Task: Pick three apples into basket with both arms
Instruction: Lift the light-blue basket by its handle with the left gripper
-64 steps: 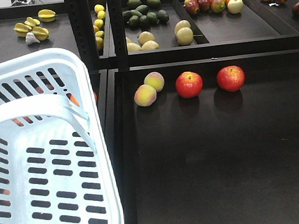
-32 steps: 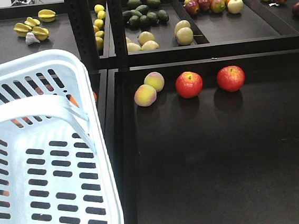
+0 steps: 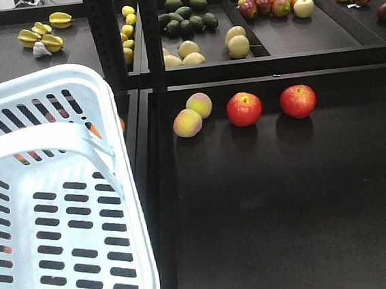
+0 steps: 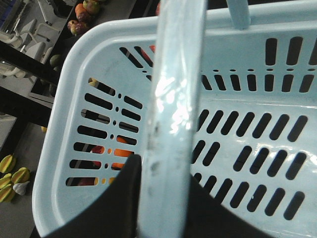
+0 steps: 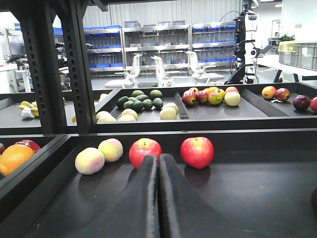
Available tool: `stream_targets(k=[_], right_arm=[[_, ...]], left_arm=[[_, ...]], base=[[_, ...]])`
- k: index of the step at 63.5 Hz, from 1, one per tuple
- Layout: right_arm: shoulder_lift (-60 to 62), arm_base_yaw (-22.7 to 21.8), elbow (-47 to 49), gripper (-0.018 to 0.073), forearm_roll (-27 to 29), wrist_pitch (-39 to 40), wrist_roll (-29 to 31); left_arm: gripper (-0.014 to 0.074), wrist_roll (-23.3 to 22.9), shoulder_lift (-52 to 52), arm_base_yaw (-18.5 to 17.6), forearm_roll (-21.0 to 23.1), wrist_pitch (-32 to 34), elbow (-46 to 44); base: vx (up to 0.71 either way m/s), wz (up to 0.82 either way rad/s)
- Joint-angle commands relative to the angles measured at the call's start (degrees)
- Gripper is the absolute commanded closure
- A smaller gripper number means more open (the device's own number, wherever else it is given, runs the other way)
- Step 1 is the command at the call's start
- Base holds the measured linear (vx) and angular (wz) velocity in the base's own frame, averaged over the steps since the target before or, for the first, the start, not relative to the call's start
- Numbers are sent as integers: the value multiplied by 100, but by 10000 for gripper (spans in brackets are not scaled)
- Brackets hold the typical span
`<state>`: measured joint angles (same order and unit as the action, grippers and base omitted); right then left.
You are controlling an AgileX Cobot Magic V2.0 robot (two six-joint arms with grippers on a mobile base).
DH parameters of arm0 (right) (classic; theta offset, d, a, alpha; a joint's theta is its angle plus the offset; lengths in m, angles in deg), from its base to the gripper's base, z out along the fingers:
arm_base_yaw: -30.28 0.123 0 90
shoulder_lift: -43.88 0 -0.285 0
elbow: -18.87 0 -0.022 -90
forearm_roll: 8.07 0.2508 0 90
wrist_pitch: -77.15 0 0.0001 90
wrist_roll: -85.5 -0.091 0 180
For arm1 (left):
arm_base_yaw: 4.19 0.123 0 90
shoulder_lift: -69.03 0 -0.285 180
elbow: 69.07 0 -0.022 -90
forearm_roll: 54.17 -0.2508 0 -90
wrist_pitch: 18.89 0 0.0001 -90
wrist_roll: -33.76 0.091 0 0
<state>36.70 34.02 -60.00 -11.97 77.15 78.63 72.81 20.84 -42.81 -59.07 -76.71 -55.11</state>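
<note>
The pale blue basket (image 3: 126,192) fills the lower left of the front view and is empty. In the left wrist view my left gripper (image 4: 163,173) is shut on the basket's flat handle (image 4: 173,89). Two red apples (image 3: 244,109) (image 3: 297,101) with yellowish stem patches lie on the lower black shelf. My right gripper (image 5: 158,157) is shut and empty. It sits low over that shelf, well short of the left apple (image 5: 145,151), with the other apple (image 5: 197,151) to its right. A dark red sliver of fruit (image 5: 315,198) shows at the right edge.
Two pale peaches (image 3: 187,123) (image 3: 199,105) lie left of the apples. The upper tray (image 3: 319,33) holds mixed apples and oranges (image 3: 271,1), avocados (image 3: 184,19) and yellow fruit (image 3: 238,44). A black upright post (image 3: 149,39) stands between basket and shelf. Oranges (image 5: 15,157) lie left.
The basket has sunk slightly in the front view. The fruit has not moved.
</note>
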Motion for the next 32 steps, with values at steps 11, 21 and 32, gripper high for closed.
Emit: stream_targets(k=[11,21,32], right_arm=[[60,-28,-83,568,-41,396,13],[60,-28,-83,568,-41,396,13],[60,-28,-83,568,-41,396,13]], left_arm=[[603,-85,7,-22,-11,525,-194],[603,-85,7,-22,-11,525,-194],[603,-85,7,-22,-11,525,-194]], base=[[0,0],[0,0],[0,0]])
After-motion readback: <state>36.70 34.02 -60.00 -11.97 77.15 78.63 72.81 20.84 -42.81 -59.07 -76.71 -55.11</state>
